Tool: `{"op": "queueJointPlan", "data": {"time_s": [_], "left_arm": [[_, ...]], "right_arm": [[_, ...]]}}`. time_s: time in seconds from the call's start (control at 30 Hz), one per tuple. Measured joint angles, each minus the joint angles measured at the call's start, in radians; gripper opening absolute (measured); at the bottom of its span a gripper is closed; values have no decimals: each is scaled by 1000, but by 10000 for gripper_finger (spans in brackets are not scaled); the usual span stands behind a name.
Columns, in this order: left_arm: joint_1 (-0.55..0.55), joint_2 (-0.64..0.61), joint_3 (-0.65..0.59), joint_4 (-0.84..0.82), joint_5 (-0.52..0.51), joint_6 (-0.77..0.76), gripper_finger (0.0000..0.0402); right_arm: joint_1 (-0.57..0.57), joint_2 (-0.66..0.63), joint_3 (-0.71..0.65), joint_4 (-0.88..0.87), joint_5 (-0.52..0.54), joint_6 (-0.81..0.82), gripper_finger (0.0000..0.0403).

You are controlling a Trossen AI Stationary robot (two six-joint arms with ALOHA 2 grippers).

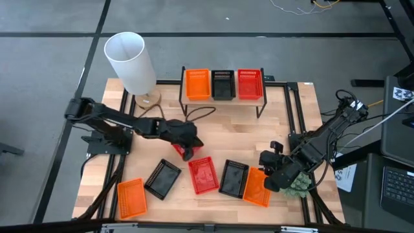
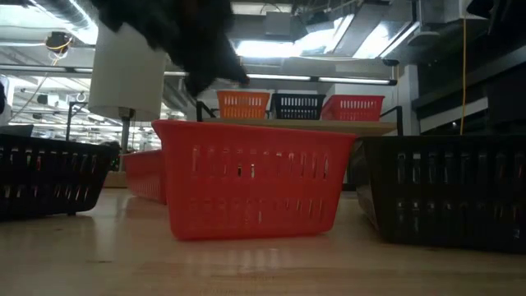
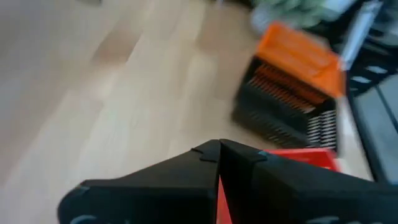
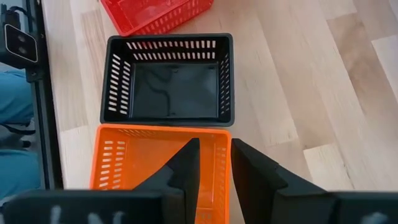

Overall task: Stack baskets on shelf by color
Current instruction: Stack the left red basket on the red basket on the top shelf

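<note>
On the shelf (image 1: 259, 101), at the table's far side, stand an orange basket (image 1: 198, 84), a black basket (image 1: 223, 85) and a red basket (image 1: 250, 84). On the tabletop lie an orange basket (image 1: 130, 197), a black basket (image 1: 162, 178), a red basket (image 1: 203, 175), a black basket (image 1: 233, 178) and an orange basket (image 1: 257, 186). My left gripper (image 1: 186, 146) is at mid-table, shut and empty above another red basket (image 1: 184, 151). My right gripper (image 4: 214, 155) is open, above the right orange basket's (image 4: 155, 168) side wall. My left gripper (image 3: 219, 152) holds nothing between its two fingers; only a red sliver (image 3: 219, 200) shows between them. It comes from above, slanting from the table's left. The basket sits tilted below the fingers, on the table.
A white cylindrical lamp (image 1: 131, 61) stands at the table's far left, beside the shelf, and its cable (image 1: 202, 114) loops across the wood. A green object (image 1: 299, 186) lies at the right edge. Black frame rails (image 1: 294, 123) run along both sides. Bare wood lies in front of the shelf.
</note>
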Motion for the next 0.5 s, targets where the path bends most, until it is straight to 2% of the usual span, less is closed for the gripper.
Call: {"op": "queueJointPlan", "data": {"time_s": [0.13,0.27,0.33,0.43,0.5], "left_arm": [[-30,-173,4,-143,2,99,0],[-54,-339,5,-309,0,144,0],[-66,-405,5,-376,-5,151,0],[-83,-472,5,-472,-44,151,0],[-99,-492,4,-524,-82,152,0]], "right_arm": [[0,0,0,-1,8,-49,90],[-17,7,0,-13,169,-26,90],[-53,14,0,-15,210,-69,90],[-131,31,0,28,206,-202,90],[-192,45,0,86,164,-315,90]]}}
